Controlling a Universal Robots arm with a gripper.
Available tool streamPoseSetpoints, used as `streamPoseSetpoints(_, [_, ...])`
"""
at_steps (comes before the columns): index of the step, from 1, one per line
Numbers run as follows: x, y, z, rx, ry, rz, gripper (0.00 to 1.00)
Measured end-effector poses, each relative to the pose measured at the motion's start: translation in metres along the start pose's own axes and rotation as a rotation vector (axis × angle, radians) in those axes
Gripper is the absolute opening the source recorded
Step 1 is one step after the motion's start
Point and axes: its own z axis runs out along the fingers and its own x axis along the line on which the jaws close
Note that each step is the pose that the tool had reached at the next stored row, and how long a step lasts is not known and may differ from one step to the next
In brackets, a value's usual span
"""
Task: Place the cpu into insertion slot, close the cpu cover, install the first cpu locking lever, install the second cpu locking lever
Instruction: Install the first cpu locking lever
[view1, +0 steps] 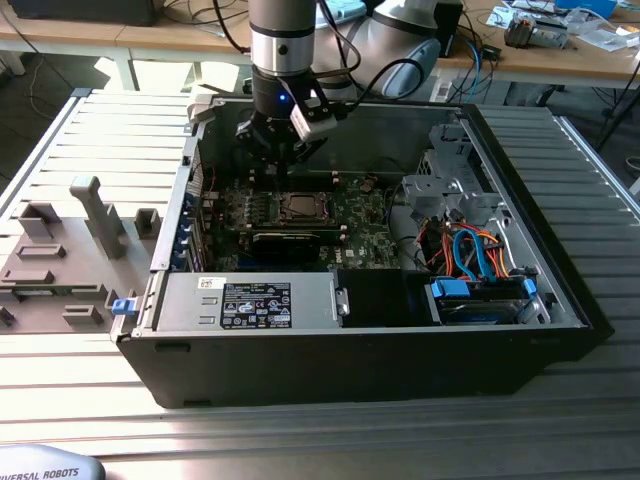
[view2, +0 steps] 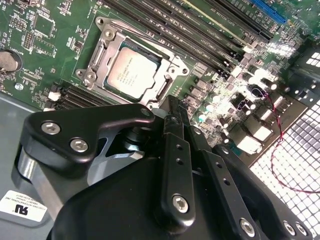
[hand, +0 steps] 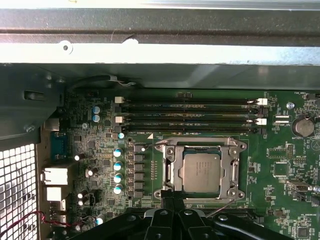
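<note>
Black casing and linkage of the hand (view2: 172, 112) crowding the near part of the second wrist view, fingers pressed together with nothing between them, tips hanging just past one edge of the socket. Just beyond the tips: the cpu (view2: 133, 74) seated flat in the socket, dull silver top showing through the square opening of the cpu cover (view2: 106, 27), which lies closed around it on the green motherboard (view2: 45, 45).

First wrist view: same hand (hand: 173, 196) rising from the near edge, fingers closed, tips at the socket's nearest side and apart from the chip. Cpu (hand: 201, 172) square in the middle of the cover frame (hand: 170, 160), long memory slots (hand: 190, 112) running beyond it.

Exterior view: arm reaching down into the open computer case (view1: 530, 290) on the ribbed tabletop (view1: 110, 130), hand (view1: 272, 155) hovering just above the board, behind the cpu (view1: 298, 208). Grey fixture blocks (view1: 95, 215) outside the case, toward the exterior view's left.
</note>
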Motion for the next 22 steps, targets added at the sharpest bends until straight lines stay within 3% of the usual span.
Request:
streamPoseSetpoints(14, [0.0049,0.0001,0.0003,0.0,0.0,0.0,0.11])
streamPoseSetpoints(17, [0.0094,0.0002,0.0003,-0.0087,-0.0001,0.0,0.11])
streamPoseSetpoints(22, [0.0114,0.0002,0.0004,-0.0088,-0.0001,0.0,0.11])
